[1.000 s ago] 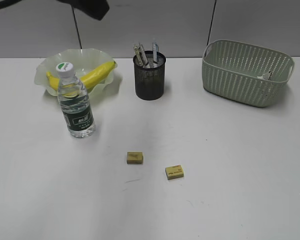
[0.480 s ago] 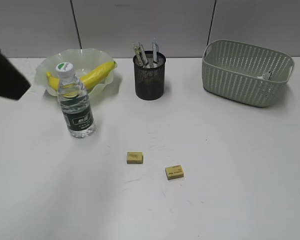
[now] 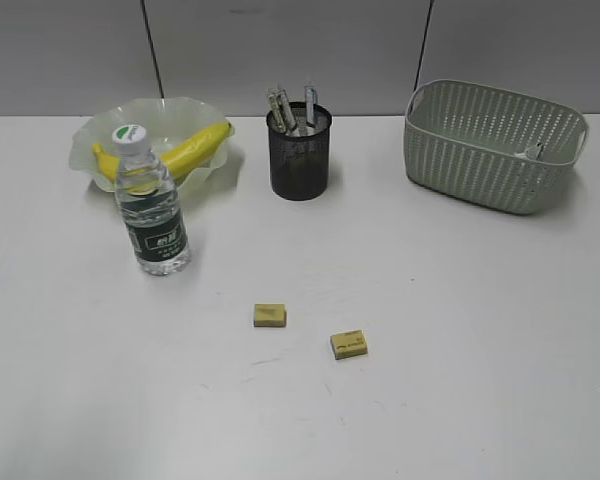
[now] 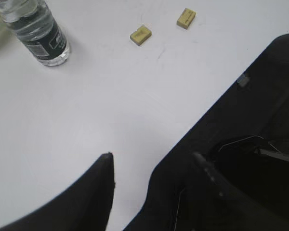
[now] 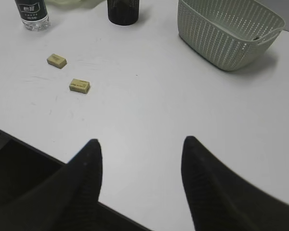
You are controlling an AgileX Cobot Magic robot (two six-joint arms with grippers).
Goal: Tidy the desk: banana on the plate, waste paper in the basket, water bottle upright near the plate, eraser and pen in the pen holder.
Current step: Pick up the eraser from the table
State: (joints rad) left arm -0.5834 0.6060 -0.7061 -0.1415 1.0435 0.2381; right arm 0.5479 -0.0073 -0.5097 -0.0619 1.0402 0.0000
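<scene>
Exterior view: smooth yellow banana (image 3: 190, 149) lies in the ruffled translucent plate (image 3: 90, 140); clear water bottle (image 3: 150, 205) stands upright beside it. Right claw (image 5: 140, 147) gapes empty; left claw's (image 4: 151, 161) state I cannot tell.

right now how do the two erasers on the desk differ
The left eraser lies nearer the water bottle and farther back; the right eraser lies closer to the front edge. The left eraser looks squarer and plainer, while the right eraser looks longer with a printed band. Both are small, yellow-tan, flat on the desk, untouched.
</scene>
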